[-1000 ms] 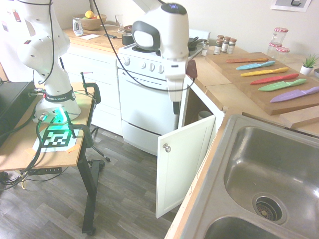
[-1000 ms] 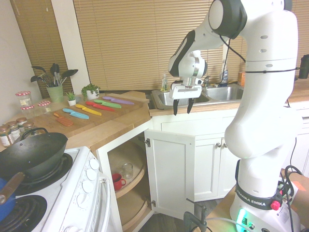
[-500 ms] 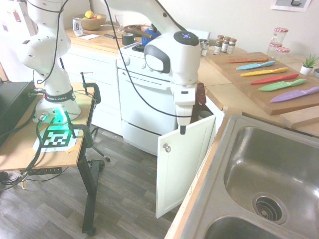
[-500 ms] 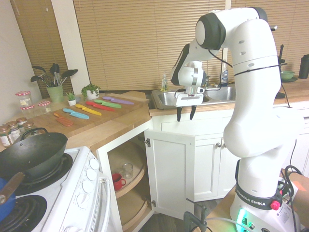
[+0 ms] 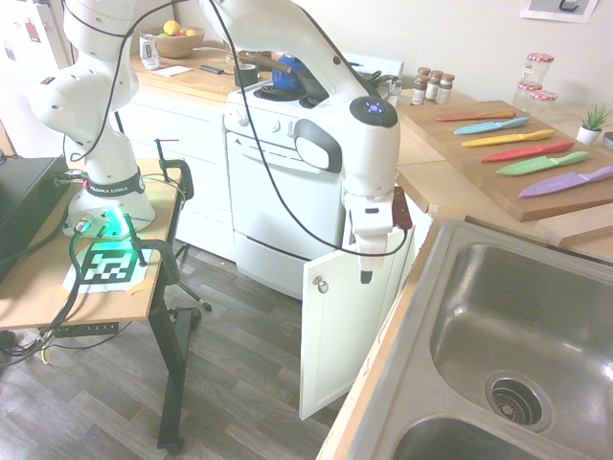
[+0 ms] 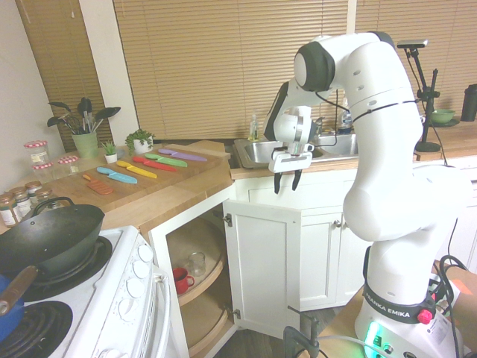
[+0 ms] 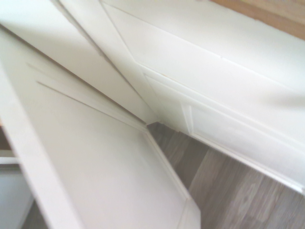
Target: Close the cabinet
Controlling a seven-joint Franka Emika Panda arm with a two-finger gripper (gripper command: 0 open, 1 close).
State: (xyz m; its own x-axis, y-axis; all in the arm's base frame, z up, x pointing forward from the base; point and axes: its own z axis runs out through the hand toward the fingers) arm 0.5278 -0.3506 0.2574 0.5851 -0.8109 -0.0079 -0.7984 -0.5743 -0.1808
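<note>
White recessed-panel cabinet (image 6: 264, 265) door stands open.
Two-finger gripper (image 6: 286, 181), jaws wide and empty, points down just above the door's top edge, near its silver knob (image 5: 322, 285).

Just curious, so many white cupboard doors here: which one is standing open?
The corner cabinet door between the stove and the sink stands open, showing shelves with a red mug inside. The doors under the sink lie flush shut. The end effector hangs above it.

From my first exterior feed, the arm hides most of the cabinet (image 5: 347, 316) opening at frame center; my wrist feed is soft, its door panel cut off lower left.
</note>
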